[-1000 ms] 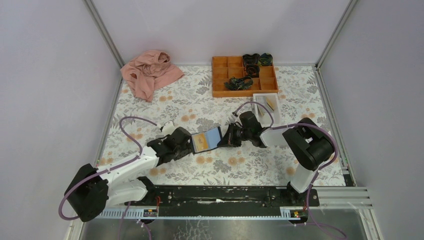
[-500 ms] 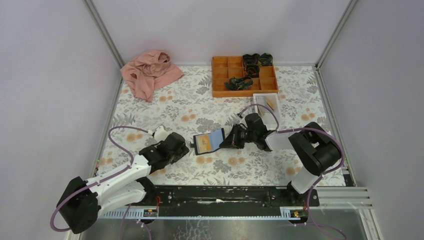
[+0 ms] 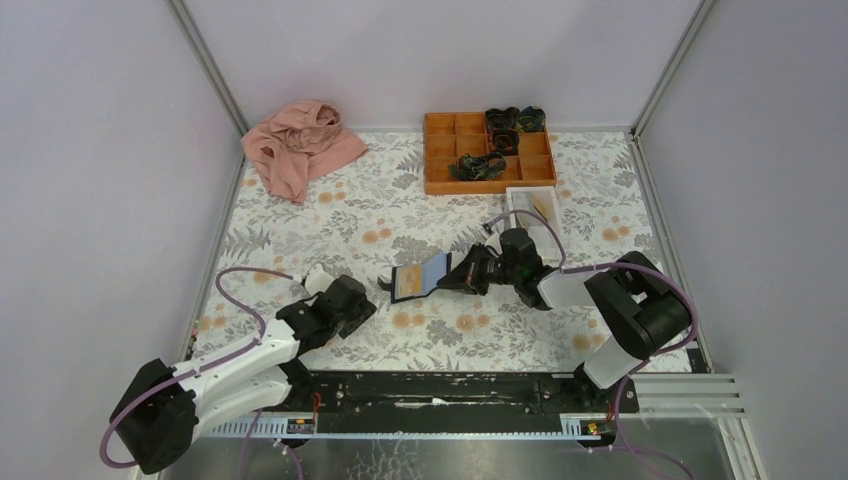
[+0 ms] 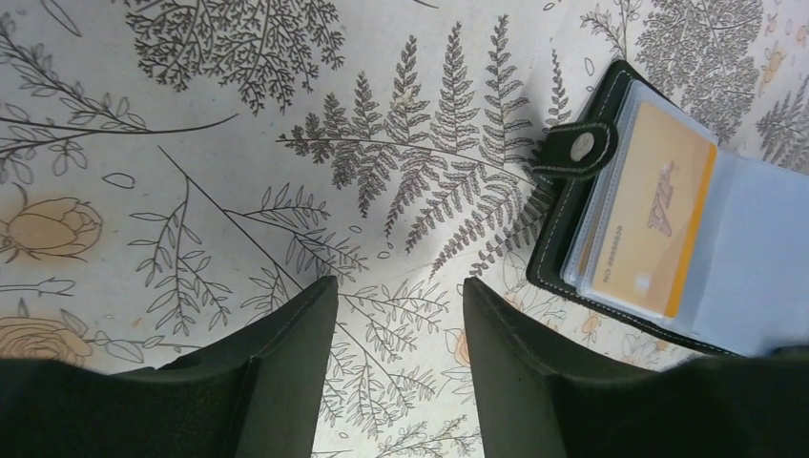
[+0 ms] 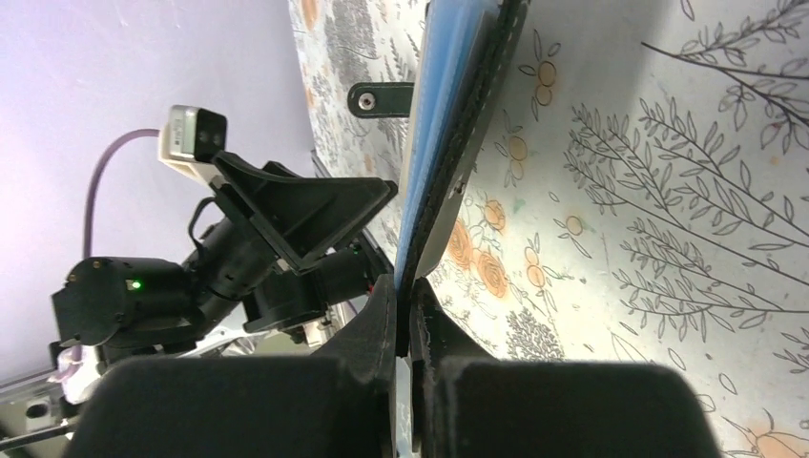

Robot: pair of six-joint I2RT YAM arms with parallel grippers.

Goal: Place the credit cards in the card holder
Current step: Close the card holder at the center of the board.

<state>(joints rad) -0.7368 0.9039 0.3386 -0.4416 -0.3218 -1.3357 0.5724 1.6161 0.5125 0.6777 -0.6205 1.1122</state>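
Observation:
The black card holder [image 3: 421, 277] is held open above the floral cloth, its light-blue pockets facing up. An orange-yellow credit card [image 4: 653, 224] sits in a clear pocket at its left end, next to the snap tab [image 4: 578, 147]. My right gripper [image 5: 403, 286] is shut on the holder's right edge, seen edge-on as the card holder [image 5: 458, 143]. My left gripper [image 4: 401, 286] is open over bare cloth, left of the holder and apart from it. In the top view the left gripper [image 3: 366, 302] is short of the holder's left edge.
A small white tray [image 3: 520, 196] with something tan in it stands behind the right gripper. An orange compartment tray [image 3: 436, 152] holding dark items is at the back. A pink cloth [image 3: 300, 145] lies crumpled at the back left.
The left gripper has drawn back from the holder's left edge toward the near left and opened a little. The right gripper and holder rose slightly.

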